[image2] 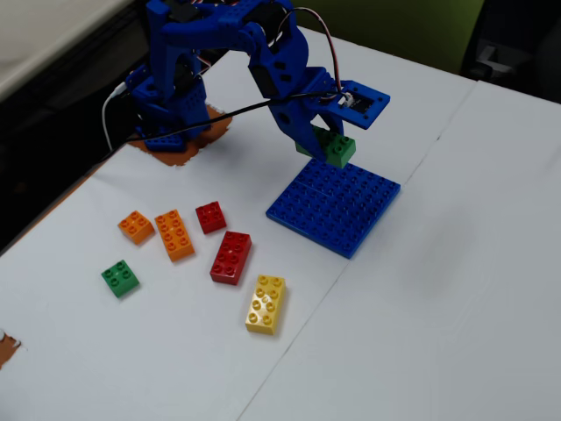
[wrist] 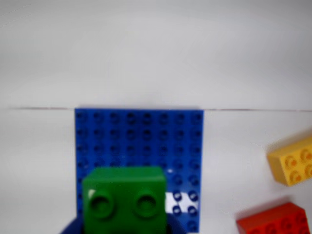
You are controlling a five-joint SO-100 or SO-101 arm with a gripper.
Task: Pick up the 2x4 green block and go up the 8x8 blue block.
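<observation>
My blue gripper (image2: 326, 146) is shut on the 2x4 green block (image2: 337, 150) and holds it in the air just above the far left edge of the 8x8 blue block (image2: 335, 204), as the fixed view shows it. In the wrist view the green block (wrist: 124, 199) fills the bottom centre, one short end with two studs facing the camera, blue jaws showing on both sides of it. The flat blue plate (wrist: 141, 139) lies beyond and below it on the white table.
In the fixed view loose bricks lie left of the plate: yellow (image2: 266, 303), long red (image2: 230, 257), small red (image2: 210, 217), two orange (image2: 173, 234), small green (image2: 120, 278). The wrist view shows the yellow (wrist: 292, 162) and red (wrist: 275, 220) bricks at right. The arm base (image2: 166, 96) stands far left.
</observation>
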